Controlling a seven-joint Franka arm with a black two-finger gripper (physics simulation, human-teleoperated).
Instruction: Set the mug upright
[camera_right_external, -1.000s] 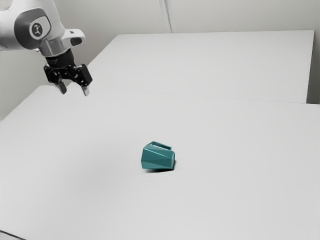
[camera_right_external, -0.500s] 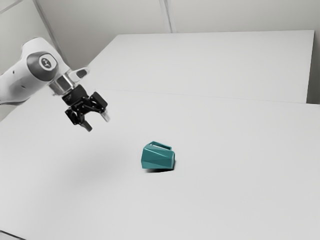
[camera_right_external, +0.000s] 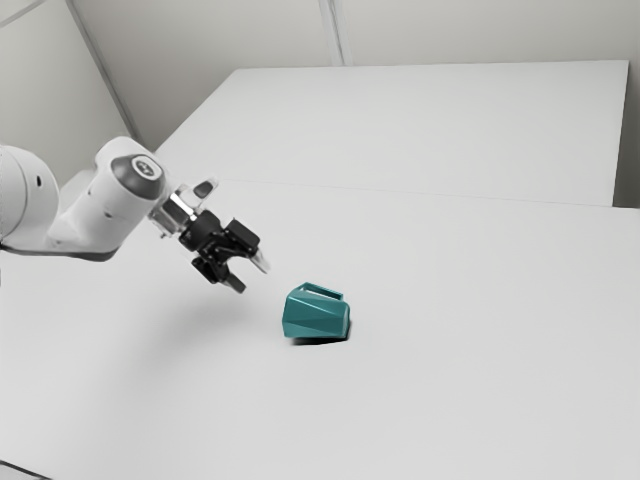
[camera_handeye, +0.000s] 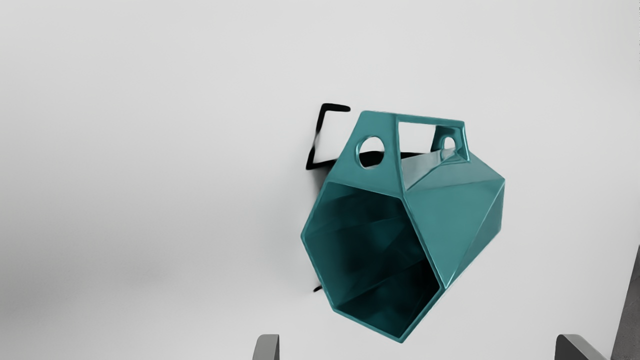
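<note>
My gripper (camera_right_external: 249, 277) hangs above the table on the exterior view's left of the mug, tilted toward it, with its fingers apart and nothing between them. The teal faceted mug (camera_right_external: 316, 314) lies on its side on the white table, handle up. In the wrist view the mug (camera_handeye: 450, 210) has its open mouth turned to the hand and its handle on the upper side; the gripper (camera_handeye: 417, 347) has its two fingertips spread wide, a gap between them and the mug.
The white table (camera_right_external: 450, 390) stretches around the mug. Behind it stands another white surface (camera_right_external: 420, 130) against the wall. A dark shadow lies beside the mug.
My gripper has come down and toward the exterior view's right, closer to the mug, and has tilted more. The mug has not moved.
</note>
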